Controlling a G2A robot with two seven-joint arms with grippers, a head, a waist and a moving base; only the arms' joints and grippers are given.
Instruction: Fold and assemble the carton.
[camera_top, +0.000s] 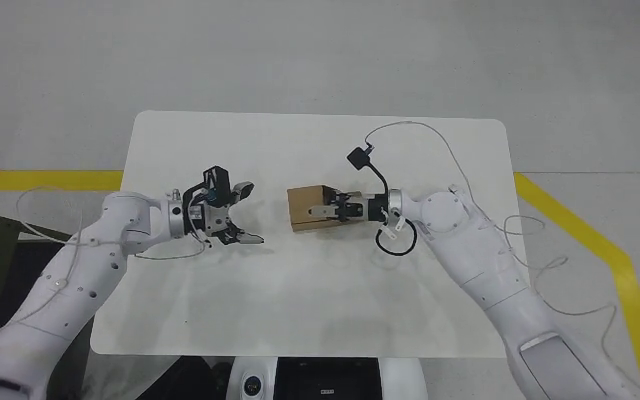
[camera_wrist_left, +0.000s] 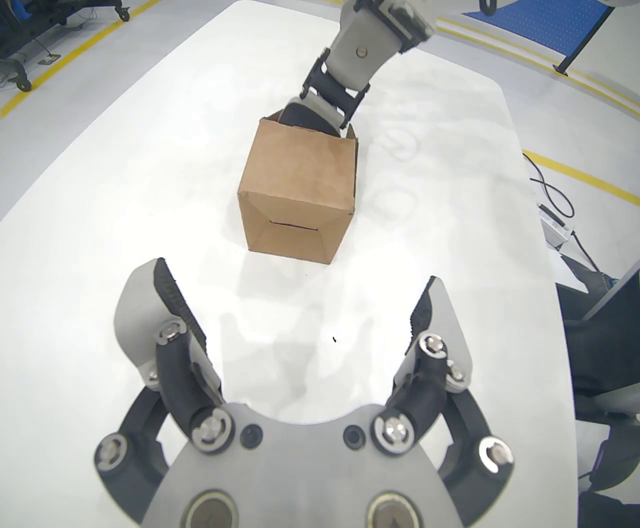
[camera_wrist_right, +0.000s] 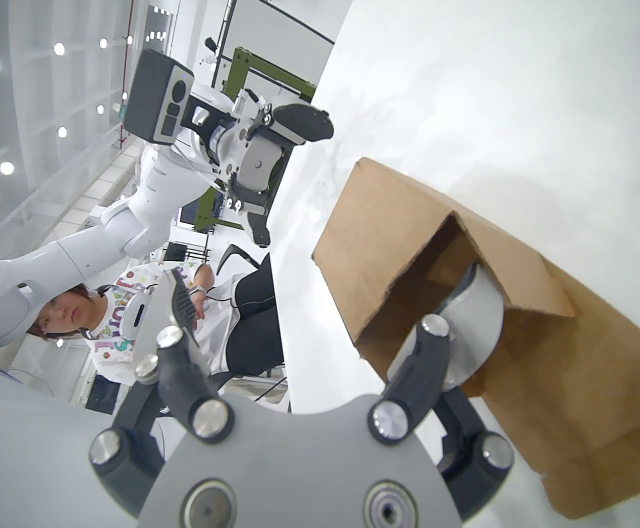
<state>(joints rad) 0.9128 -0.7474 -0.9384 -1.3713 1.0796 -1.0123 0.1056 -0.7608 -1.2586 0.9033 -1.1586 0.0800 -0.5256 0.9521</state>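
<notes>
Now carton (camera_top: 307, 208) around one right jaw; left jaws nearby, spread.

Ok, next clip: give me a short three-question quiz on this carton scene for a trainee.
1. True or false: the left gripper touches the carton.
2. Which one has a finger inside the carton's open end? A: the left gripper. B: the right gripper.
3. Fill in: the carton end facing the left gripper is ____ (open or closed).
Key: 1 false, they are apart; 2 B; 3 closed.
</notes>
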